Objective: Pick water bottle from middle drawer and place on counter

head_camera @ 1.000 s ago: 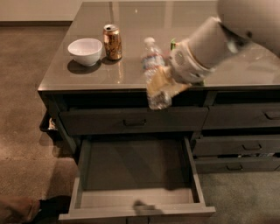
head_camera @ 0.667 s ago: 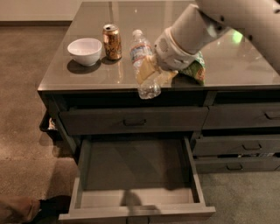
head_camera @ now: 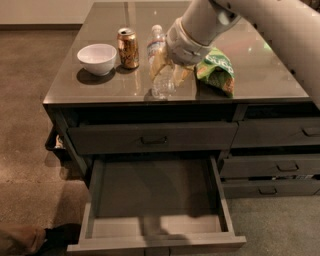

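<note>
Placement nearly done: water bottle (head_camera: 158,55) is out of the open, empty middle drawer (head_camera: 150,192).
End effector (head_camera: 167,67) clamps it upright near the counter's (head_camera: 260,75) front edge, beside the soda can (head_camera: 128,47); setting down and letting go remain.

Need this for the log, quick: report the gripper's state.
Gripper: jaws closed on the water bottle, held upright over the counter beside the soda can.

Brown concrete floor (head_camera: 25,100), pale wall (head_camera: 40,10) beyond, dim warm light
</note>
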`<state>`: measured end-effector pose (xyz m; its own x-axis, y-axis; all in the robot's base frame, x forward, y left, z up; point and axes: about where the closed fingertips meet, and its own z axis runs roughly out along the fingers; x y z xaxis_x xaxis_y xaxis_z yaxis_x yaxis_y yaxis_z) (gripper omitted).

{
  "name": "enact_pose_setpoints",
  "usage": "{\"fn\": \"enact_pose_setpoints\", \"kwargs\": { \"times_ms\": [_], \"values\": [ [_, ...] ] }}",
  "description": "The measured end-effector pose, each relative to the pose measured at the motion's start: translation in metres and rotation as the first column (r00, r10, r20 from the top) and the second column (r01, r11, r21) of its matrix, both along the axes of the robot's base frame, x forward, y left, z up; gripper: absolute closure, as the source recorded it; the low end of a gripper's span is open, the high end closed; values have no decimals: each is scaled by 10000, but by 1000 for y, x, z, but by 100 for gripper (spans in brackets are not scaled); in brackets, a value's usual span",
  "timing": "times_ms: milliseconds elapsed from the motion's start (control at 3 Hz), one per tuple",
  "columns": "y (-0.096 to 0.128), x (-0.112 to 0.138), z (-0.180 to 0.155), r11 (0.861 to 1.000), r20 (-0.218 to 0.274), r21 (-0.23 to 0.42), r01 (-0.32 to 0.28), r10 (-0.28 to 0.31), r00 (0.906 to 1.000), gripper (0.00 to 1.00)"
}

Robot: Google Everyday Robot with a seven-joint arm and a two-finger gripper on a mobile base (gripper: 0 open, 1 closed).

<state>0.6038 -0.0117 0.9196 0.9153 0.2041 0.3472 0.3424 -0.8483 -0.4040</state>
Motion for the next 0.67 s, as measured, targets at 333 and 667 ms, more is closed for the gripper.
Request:
{"fn": "enact_pose_setpoints", "kwargs": {
  "times_ms": [333,667],
  "values": [
    [7,17,-3,9985,-147,70,541,-540,9984,100],
    [17,31,-13,9954,-279,-27,956,-956,9950,100]
  ]
}}
